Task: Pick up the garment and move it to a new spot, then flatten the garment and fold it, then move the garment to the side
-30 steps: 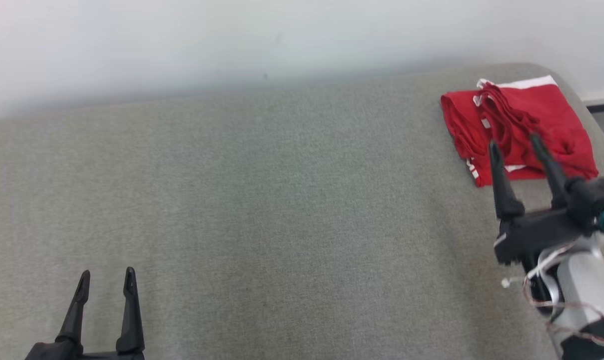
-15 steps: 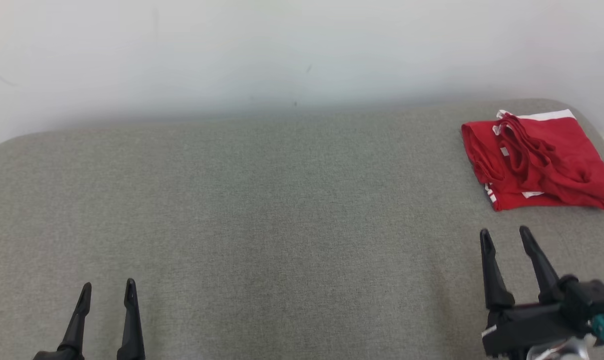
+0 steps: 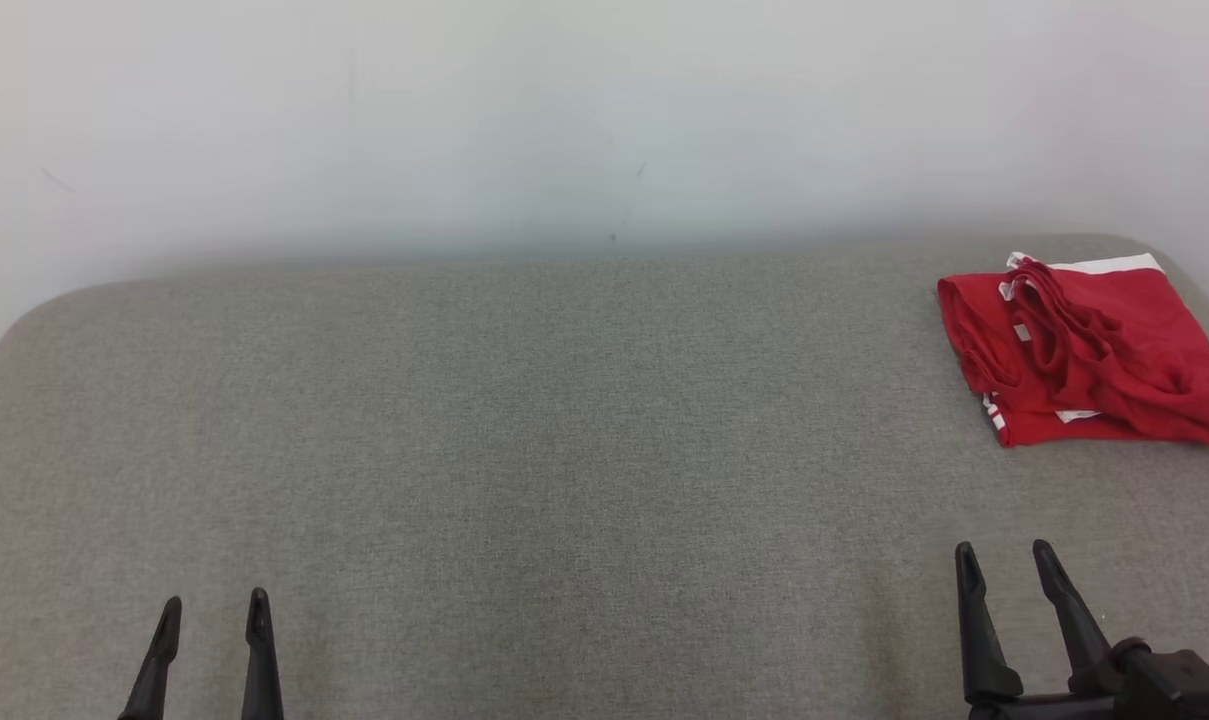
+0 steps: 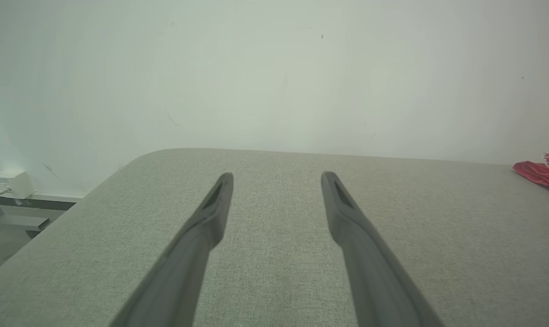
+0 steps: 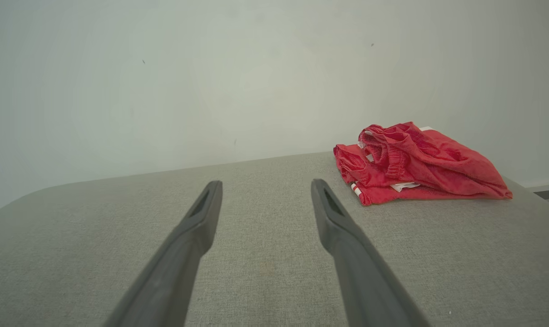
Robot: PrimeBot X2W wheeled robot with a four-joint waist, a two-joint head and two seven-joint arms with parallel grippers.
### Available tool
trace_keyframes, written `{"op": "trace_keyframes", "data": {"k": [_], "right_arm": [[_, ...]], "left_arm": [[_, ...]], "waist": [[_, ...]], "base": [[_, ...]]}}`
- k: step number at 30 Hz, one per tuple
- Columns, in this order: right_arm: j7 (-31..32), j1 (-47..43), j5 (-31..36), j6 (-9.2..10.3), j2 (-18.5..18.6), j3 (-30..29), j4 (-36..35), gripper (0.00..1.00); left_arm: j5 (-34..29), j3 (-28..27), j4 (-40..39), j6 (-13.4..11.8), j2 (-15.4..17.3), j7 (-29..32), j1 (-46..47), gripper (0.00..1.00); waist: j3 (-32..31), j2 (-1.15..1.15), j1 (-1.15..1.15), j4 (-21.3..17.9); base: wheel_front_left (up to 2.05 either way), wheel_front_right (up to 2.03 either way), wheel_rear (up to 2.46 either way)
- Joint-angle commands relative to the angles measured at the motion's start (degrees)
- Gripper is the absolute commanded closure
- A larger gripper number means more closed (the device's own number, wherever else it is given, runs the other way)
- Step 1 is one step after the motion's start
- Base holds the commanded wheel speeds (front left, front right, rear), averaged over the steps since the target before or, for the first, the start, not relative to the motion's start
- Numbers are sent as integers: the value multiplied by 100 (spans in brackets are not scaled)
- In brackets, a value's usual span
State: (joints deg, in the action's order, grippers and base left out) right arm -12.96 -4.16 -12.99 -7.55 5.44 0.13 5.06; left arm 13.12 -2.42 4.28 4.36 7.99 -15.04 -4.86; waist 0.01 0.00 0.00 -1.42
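A red garment (image 3: 1084,350) with white trim lies folded in a loose pile at the far right of the grey padded table (image 3: 564,450). It shows again in the right wrist view (image 5: 415,163), and its edge reaches into the left wrist view (image 4: 542,175). My right gripper (image 3: 1004,565) stands open at the lower right, short of the garment, with nothing between its fingers (image 5: 265,195). My left gripper (image 3: 214,615) is open at the lower left, far from the garment, its two fingers apart over bare table (image 4: 276,181).
A pale wall (image 3: 564,120) runs along the table's far edge. The table's corners are rounded; its left edge drops to a floor with a small white box (image 4: 11,181) by the wall. Open grey surface spreads between the two grippers.
My right gripper has drawn back from over the garment to the lower right, leaving the garment lying. The camera has tilted up, so the whole scene sits lower. The left gripper moved a little.
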Motion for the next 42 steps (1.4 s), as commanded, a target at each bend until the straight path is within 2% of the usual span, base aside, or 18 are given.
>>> {"op": "trace_keyframes", "data": {"k": [1,23,24,28,42], "right_arm": [[-25,-68,4,16,-45,37,6,0],[-65,-70,28,16,-160,209,118,0],[-41,-56,0,0,-147,213,124,100],[-9,-123,-27,0,-151,225,335,100],[288,95,-1575,1,-105,142,426,100]], "left_arm": [[22,-7,13,-18,-23,-17,-101,0],[66,36,131,-118,19,-17,-75,0],[60,39,129,-90,4,2,-62,100],[77,56,344,-82,-67,30,-104,100],[1535,-44,467,-8,-148,435,140,100]], "waist": [[-10,0,0,15],[-32,0,0,103],[-33,0,1,103],[-33,0,1,104],[-28,0,1,108]], "base": [[0,0,0],[0,0,0],[0,0,0],[0,0,0],[0,0,0]]}}
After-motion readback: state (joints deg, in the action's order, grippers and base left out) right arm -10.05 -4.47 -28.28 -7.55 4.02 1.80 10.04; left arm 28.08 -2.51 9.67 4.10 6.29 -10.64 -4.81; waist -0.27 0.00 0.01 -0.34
